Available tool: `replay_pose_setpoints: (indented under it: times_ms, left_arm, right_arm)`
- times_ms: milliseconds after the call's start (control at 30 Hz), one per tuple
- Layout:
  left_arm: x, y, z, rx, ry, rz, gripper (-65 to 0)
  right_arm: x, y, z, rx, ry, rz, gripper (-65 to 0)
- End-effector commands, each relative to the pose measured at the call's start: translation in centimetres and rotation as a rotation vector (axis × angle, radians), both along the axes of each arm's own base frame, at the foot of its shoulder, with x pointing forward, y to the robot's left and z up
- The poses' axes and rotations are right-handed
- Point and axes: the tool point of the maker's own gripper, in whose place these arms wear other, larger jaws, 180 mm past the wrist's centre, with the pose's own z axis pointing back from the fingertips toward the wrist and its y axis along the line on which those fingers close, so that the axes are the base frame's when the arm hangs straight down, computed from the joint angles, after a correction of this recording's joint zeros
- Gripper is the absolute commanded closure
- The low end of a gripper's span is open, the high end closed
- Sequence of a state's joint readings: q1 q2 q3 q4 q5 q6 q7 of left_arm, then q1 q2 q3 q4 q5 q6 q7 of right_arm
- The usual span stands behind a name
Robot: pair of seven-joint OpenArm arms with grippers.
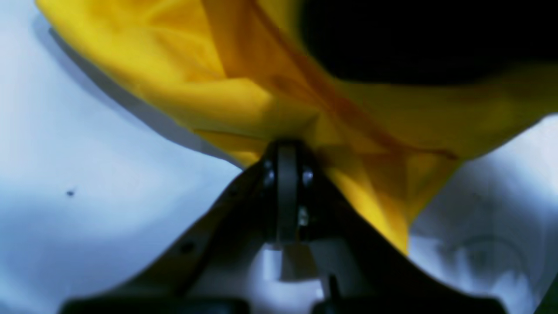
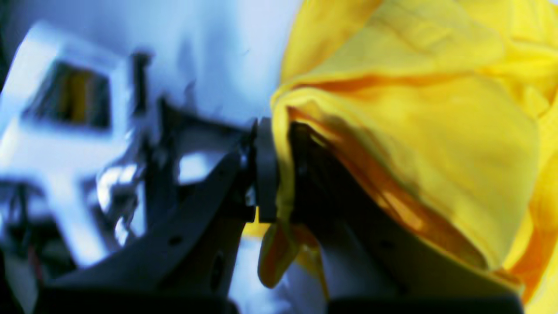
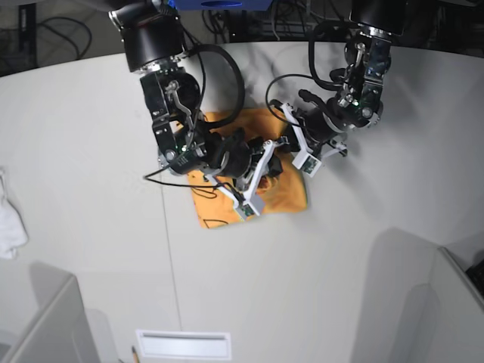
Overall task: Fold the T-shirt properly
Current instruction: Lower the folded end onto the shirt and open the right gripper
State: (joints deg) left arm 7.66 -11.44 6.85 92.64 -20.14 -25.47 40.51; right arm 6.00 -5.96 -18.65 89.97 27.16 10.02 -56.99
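No text, label or number can be read anywhere

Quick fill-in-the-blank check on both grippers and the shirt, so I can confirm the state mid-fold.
1. The left gripper is shut on the ____ T-shirt.
2. The right gripper is ____ on a fold of the same T-shirt.
3. In the base view, the white cloth lies at the ____ edge of the table.

Missing words: yellow; shut; left

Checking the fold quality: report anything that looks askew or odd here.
The T-shirt lies bunched and wrinkled in the middle of the table, not flat. Both grippers, left and right, have their jaws pinched on cloth. Nothing looks torn or spilled.
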Motion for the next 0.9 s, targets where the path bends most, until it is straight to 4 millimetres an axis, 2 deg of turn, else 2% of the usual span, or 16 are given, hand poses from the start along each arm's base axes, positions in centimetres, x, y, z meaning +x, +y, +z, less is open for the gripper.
replay_pose_setpoints:
  times_ms: [0,67,167,367,400,500,567,633,733,867]
  left_arm:
    - [0.7,-0.3,1.0,-0.024,-0.035,0.001,0.0]
    - [0.8,0.0,1.1,-0.022,-0.037,0.008,0.0]
    - [0.6,0.3,1.2,-0.028,-0.037,0.019,0.0]
    - [0.1,5.2,2.7,0.000,-0.078,0.152,0.0]
    - [-0.1,6.1,3.0,0.007,-0.084,0.174,0.0]
    - [-1.0,8.8,3.4,0.035,-0.093,0.235,0.0]
    - [-1.7,10.1,3.6,0.051,-0.097,0.237,0.0]
    - [-2.2,11.8,3.7,0.069,-0.100,0.256,0.0]
    - [-2.6,14.5,4.0,0.097,-0.106,0.315,0.0]
    - [-2.9,17.7,4.7,0.131,-0.121,0.395,0.0]
  right_arm:
    - [0.9,0.7,0.9,0.037,-0.023,-0.013,0.0]
    - [1.0,0.5,-0.2,0.033,0.007,-0.042,0.0]
    - [1.3,0.5,-0.6,0.043,0.003,-0.065,0.0]
    - [1.8,-0.2,-0.7,0.037,0.042,-0.164,0.0]
    - [1.9,-0.3,-0.7,0.036,0.047,-0.176,-3.2]
    - [2.1,-0.3,-0.2,0.043,0.034,-0.180,-24.2]
    - [2.0,-0.1,0.4,0.054,0.022,-0.179,-30.5]
    - [2.0,0.1,1.2,0.065,0.002,-0.174,-30.5]
    - [1.1,1.7,2.7,0.073,-0.047,-0.108,-30.5]
    - [1.1,0.9,4.7,0.054,-0.140,-0.071,-30.5]
